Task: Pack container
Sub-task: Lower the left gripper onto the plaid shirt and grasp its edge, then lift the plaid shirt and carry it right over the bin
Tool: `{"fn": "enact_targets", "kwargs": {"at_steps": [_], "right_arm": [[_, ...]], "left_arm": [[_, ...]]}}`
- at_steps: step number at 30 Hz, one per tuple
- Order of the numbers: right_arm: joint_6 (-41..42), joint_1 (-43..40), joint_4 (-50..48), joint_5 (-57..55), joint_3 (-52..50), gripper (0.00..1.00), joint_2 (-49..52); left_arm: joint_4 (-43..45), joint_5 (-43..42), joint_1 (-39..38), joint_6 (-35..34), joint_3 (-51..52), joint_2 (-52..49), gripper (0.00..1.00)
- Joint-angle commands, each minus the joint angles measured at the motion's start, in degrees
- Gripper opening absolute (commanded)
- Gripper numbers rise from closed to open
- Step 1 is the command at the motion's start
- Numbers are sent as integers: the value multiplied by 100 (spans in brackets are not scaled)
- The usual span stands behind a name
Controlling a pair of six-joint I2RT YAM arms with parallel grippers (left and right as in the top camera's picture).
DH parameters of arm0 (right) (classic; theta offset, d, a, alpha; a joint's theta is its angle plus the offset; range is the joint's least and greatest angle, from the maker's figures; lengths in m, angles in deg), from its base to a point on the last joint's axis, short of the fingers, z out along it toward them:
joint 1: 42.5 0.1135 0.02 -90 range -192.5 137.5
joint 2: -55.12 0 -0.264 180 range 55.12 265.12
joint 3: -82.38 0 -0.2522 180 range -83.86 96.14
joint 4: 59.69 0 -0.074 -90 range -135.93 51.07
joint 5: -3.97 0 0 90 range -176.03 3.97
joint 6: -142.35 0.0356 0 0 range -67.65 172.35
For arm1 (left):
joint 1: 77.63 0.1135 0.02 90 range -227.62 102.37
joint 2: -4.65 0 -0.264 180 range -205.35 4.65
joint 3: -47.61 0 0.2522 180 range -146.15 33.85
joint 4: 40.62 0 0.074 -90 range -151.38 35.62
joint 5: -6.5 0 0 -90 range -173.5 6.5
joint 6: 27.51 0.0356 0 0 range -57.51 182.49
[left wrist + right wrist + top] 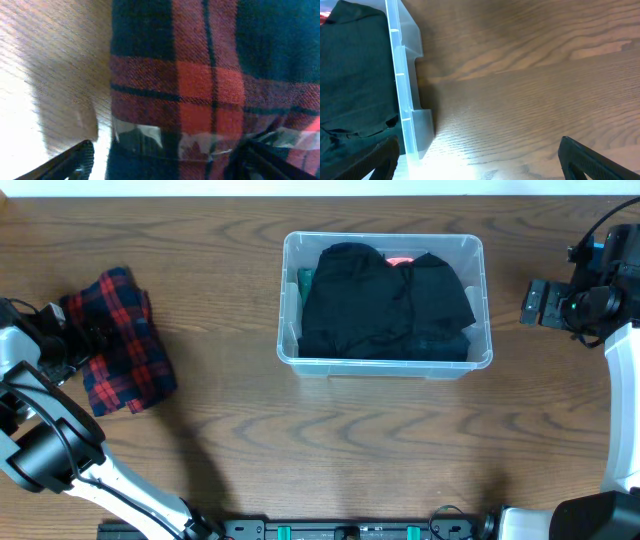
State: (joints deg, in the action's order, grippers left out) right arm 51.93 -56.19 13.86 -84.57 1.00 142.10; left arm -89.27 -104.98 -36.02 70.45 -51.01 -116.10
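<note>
Clear container (480,300) mid-table holding black clothes (385,305), left pincer (160,160) open over plaid cloth (125,340), right pincer (477,160) open beside container

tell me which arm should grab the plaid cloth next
Left. Its tool is already right over the plaid cloth, jaws open around it. The right tool sits past the tub.

— Any writing you can read from where you are?

— None. The container (385,364) under me shows no legible label, and the plaid cloth (122,340) on the left carries only its red and dark checks, no tag I can read.
</note>
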Motion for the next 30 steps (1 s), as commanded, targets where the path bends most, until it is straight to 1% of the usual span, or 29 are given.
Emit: {"fn": "enact_targets", "kwargs": {"at_steps": [1, 9, 11, 14, 15, 17, 19, 21, 25, 30], "right_arm": [[61, -33, 4, -13, 15, 99, 7], [61, -33, 4, -13, 15, 99, 4], [61, -33, 4, -13, 15, 99, 4], [61, -33, 4, -13, 15, 99, 4], [61, -33, 4, -13, 15, 99, 4], [61, -33, 4, -13, 15, 99, 4], [61, -33, 4, -13, 15, 99, 4], [61, -33, 4, -13, 15, 99, 4], [61, -33, 4, -13, 15, 99, 4], [61, -33, 4, -13, 15, 99, 4]], "left_arm": [[-76, 560, -55, 146, 238, -529, 83], [48, 562, -55, 142, 446, -549, 83], [26, 562, -55, 142, 446, -549, 77], [-17, 562, -55, 142, 450, -549, 60], [-17, 562, -55, 142, 450, -549, 56], [-17, 562, -55, 140, 450, -549, 44], [-20, 562, -52, 87, 444, -529, 23], [-59, 562, -52, -107, 400, -472, 6], [-273, 542, -55, -691, 107, -245, 6], [-284, -24, -59, -721, -109, 380, 6]]}}
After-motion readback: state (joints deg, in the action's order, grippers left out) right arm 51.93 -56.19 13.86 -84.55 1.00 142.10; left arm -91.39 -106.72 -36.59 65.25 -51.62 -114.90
